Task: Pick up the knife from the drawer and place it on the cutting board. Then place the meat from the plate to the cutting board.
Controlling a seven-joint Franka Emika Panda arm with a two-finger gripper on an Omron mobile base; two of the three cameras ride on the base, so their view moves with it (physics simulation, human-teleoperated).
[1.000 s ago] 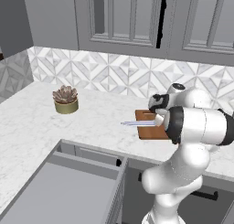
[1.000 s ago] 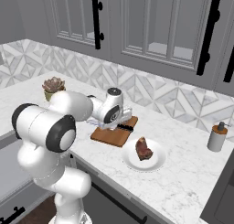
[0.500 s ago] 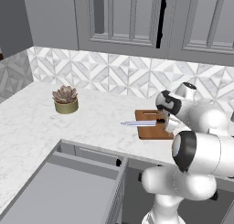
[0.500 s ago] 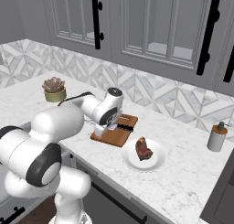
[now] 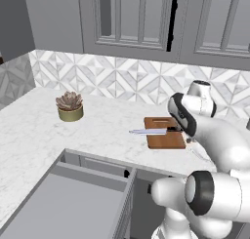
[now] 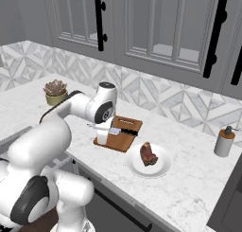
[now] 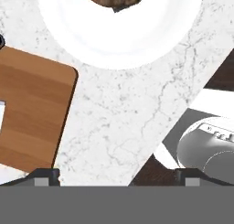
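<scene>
The slim silver-bladed, black-handled knife (image 5: 152,131) is found on the reddish-brown wooden cutting board (image 5: 164,134), its blade overhanging the board's left edge. The brown meat (image 6: 148,154) lies on the white round plate (image 6: 162,167) near the counter's front edge. The hand (image 7: 114,175) is open and empty. It should be centred over the meat before descent.

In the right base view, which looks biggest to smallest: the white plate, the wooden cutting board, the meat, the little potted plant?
1. Plate and cutting board: too alike to rank.
2. Potted plant.
3. Meat.
</scene>
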